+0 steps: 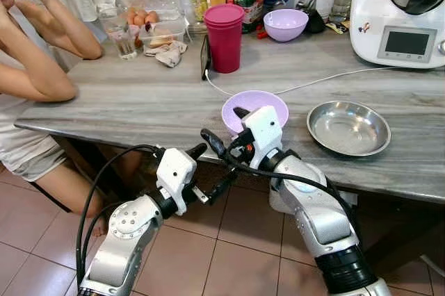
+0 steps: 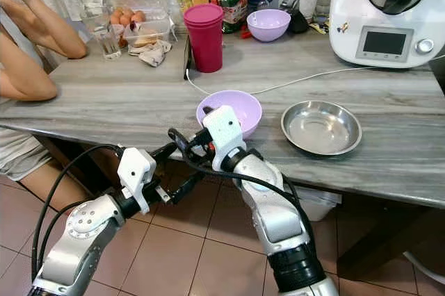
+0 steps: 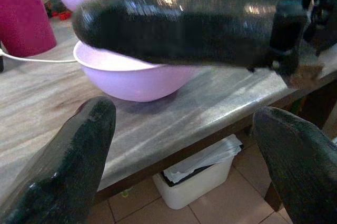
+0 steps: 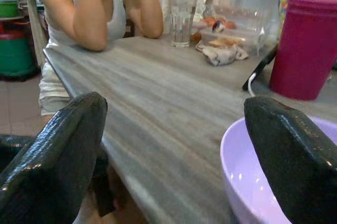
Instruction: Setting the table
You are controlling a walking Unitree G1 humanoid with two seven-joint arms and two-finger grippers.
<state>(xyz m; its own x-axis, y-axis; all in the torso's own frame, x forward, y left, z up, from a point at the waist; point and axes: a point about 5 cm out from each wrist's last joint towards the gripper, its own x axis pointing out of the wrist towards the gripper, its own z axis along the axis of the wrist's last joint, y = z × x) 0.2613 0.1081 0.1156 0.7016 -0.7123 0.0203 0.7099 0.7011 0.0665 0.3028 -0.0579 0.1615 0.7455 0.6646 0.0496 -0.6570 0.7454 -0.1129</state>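
Observation:
A lilac bowl (image 1: 259, 104) stands near the table's front edge, with a steel plate (image 1: 348, 128) to its right. My right gripper (image 1: 227, 127) is open at the bowl's left side, one finger over the near rim and the other off the table edge. In the right wrist view the bowl (image 4: 247, 182) lies beside one of the fingers (image 4: 295, 166). My left gripper (image 1: 208, 169) is open, lower and in front of the table edge, pointing toward the bowl (image 3: 126, 77). A second lilac bowl (image 1: 286, 23) and stacked magenta cups (image 1: 224, 37) stand further back.
A person (image 1: 35, 67) sits at the table's left end, elbows on the grey tabletop (image 1: 125, 101). A glass (image 1: 122, 35), food boxes, bottles and a white kitchen machine (image 1: 400, 11) line the back. A white cable (image 1: 313, 82) crosses the table. A white bin (image 3: 195, 182) stands underneath.

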